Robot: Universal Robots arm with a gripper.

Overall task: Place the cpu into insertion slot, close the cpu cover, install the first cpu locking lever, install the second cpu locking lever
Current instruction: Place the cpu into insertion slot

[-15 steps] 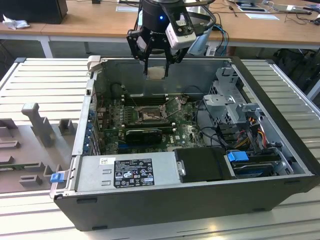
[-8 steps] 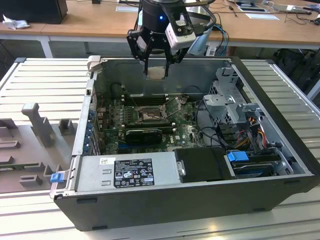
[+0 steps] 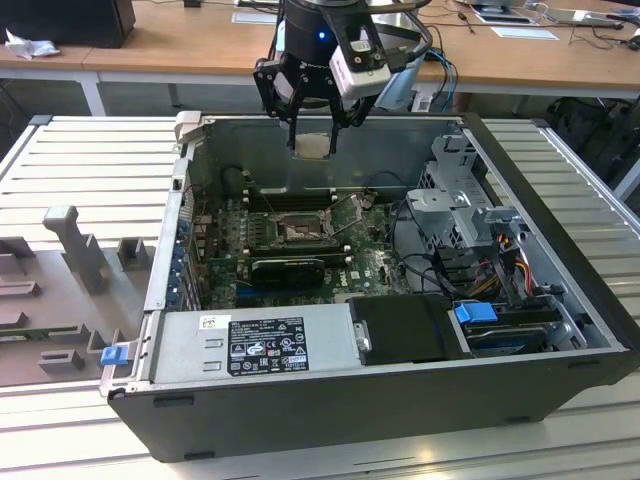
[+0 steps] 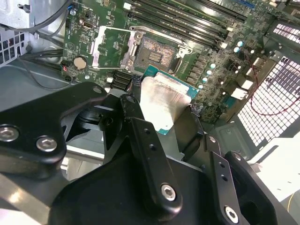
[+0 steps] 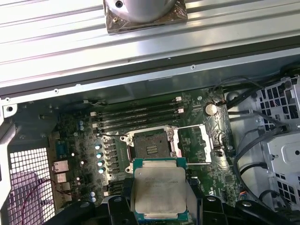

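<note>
- Over at the exterior view's left, a grey moulded fixture (image 3: 72, 240) sat on the ribbed tabletop (image 3: 90, 150), well apart from the action.
- Next across, the open computer case (image 3: 400, 400) lay on its side. The gripper (image 3: 313, 140) hung over it, fingers (image 5: 123, 206) clenched on two opposite edges of the cpu (image 3: 313, 147). The chip was held flat and clear of the board.
- Down below, the insertion slot (image 3: 298, 232) sat bare, with the cpu cover (image 5: 208, 143) swung open just beside it.
- Judging by looks, the chip was light and stiff. Its smooth metal lid would be slippery and its underside delicate, so the edges were the place to hold it. The slot's contacts looked easy to damage too.
- Off to the right, a drive cage (image 3: 470, 210) and cable bundles (image 3: 505, 255) sat apart from the slot.
</note>
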